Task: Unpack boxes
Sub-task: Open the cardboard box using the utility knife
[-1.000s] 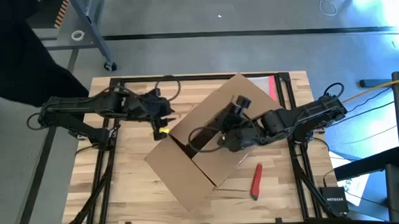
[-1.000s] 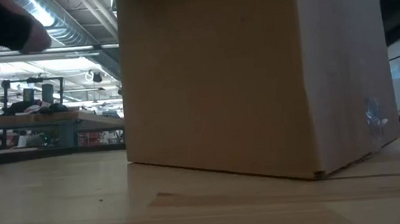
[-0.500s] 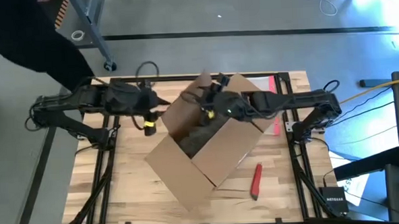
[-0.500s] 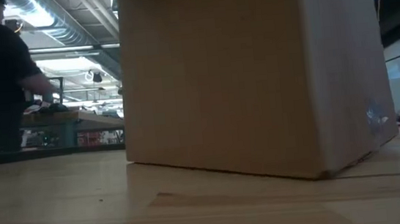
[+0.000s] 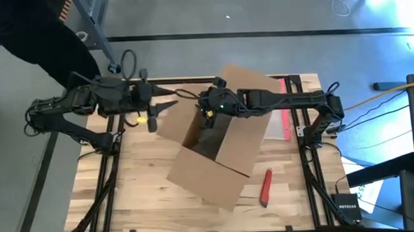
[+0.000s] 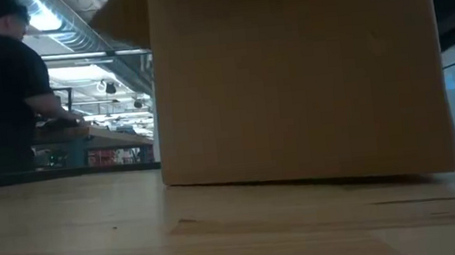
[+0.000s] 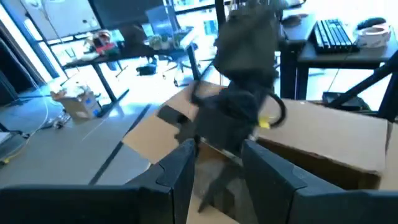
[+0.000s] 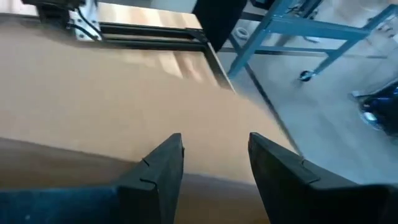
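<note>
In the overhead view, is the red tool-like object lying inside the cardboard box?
No. The red object lies on the bare wooden table, outside and beside the cardboard box.

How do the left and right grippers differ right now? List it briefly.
The left gripper sits outside the cardboard box, beside its far-left edge. The right gripper reaches over the box's open top. The left gripper points toward the right one, while the right gripper looks onto bare cardboard. Both are open and hold nothing.
</note>
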Controlling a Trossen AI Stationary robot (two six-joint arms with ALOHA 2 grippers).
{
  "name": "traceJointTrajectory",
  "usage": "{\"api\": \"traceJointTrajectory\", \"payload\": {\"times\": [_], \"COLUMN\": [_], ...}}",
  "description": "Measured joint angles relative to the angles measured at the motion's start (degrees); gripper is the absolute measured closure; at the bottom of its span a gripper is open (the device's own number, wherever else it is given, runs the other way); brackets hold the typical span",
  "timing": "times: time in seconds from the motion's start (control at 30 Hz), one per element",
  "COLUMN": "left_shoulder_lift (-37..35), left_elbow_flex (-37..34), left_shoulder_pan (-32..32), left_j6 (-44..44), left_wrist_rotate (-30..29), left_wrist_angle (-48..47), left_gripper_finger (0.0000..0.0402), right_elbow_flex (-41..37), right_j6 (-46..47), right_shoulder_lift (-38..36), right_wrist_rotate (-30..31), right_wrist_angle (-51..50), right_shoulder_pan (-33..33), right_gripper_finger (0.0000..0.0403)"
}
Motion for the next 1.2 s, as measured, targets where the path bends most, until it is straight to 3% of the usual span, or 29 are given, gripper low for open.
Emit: {"api": "traceJointTrajectory", "payload": {"times": [0.3, 0.57, 0.9, 1.07, 1.2], "left_shoulder_lift": [5.0, 5.2, 5.5, 5.5, 5.5], "left_elbow_flex": [-11.8, -15.2, -15.2, -15.2, -15.2], "left_shoulder_pan": [1.3, 1.3, 1.3, 1.3, 1.3], "left_j6": [-5.9, -7.4, -7.4, -7.7, -7.9], "left_wrist_rotate": [0.0, 0.0, 0.0, 0.0, 0.0], "left_wrist_angle": [-1.1, -1.0, -0.5, -0.2, 0.4], "left_gripper_finger": [0.0275, 0.0275, 0.0275, 0.0275, 0.0275], "right_elbow_flex": [-0.1, 0.0, 0.1, 9.5, 20.9], "right_j6": [0.4, 3.2, 17.2, 18.3, 17.2], "right_shoulder_lift": [-2.6, -11.9, -10.9, -6.4, 1.5], "right_wrist_rotate": [-2.8, -4.5, -18.4, -20.4, -21.6], "right_wrist_angle": [-2.3, -8.8, -22.9, -32.6, -43.8], "right_shoulder_pan": [0.8, 4.8, 3.5, 1.1, -0.6], "right_gripper_finger": [0.0224, 0.0224, 0.0224, 0.0224, 0.0224]}}
